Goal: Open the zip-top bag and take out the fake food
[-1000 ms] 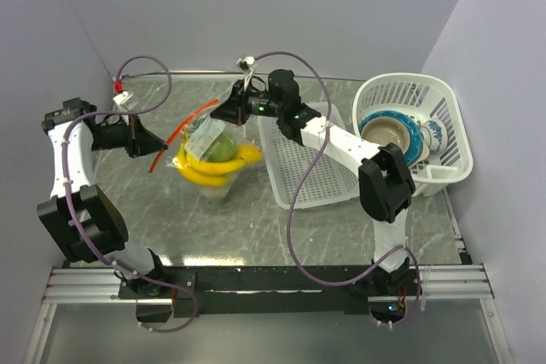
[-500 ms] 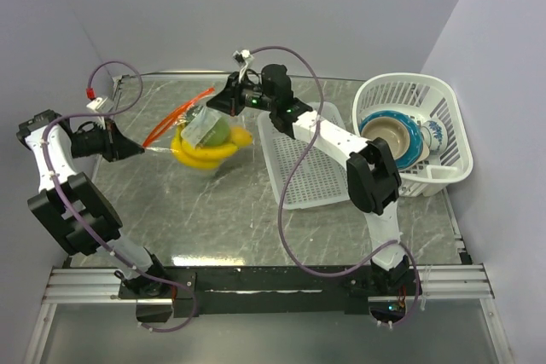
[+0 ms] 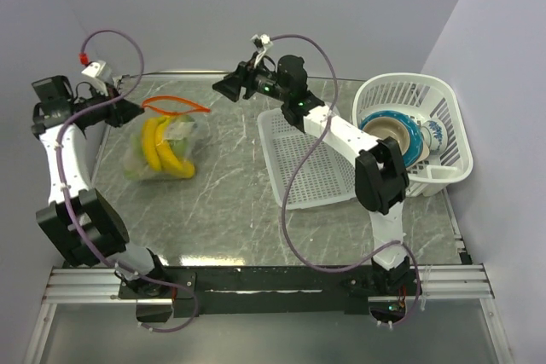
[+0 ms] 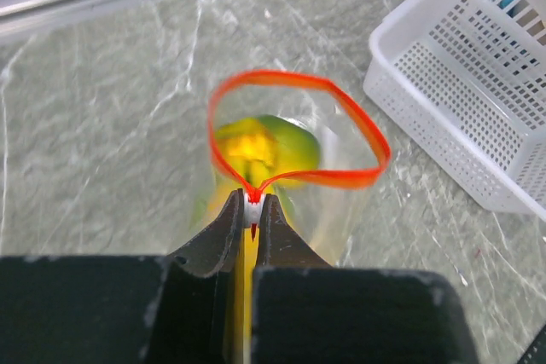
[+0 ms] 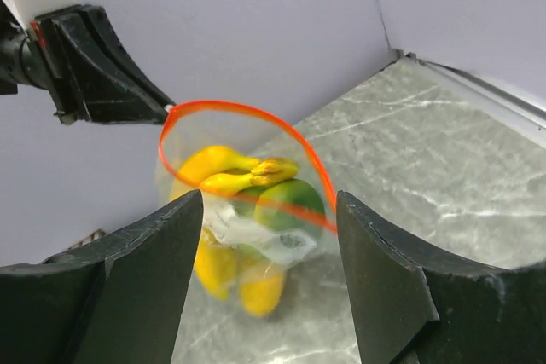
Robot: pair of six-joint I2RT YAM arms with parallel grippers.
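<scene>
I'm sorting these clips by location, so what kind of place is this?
Most likely a robot test bench in a lab, not a kitchen: a left arm and right arm bolted to a rail, plain walls boxing in the table, and toy bananas in a plastic bag.

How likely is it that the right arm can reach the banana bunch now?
Probably yes: the left gripper pinches the zip-top bag by its strip, mouth gaping over the banana bunch, and the open right gripper faces it with nothing between.
</scene>
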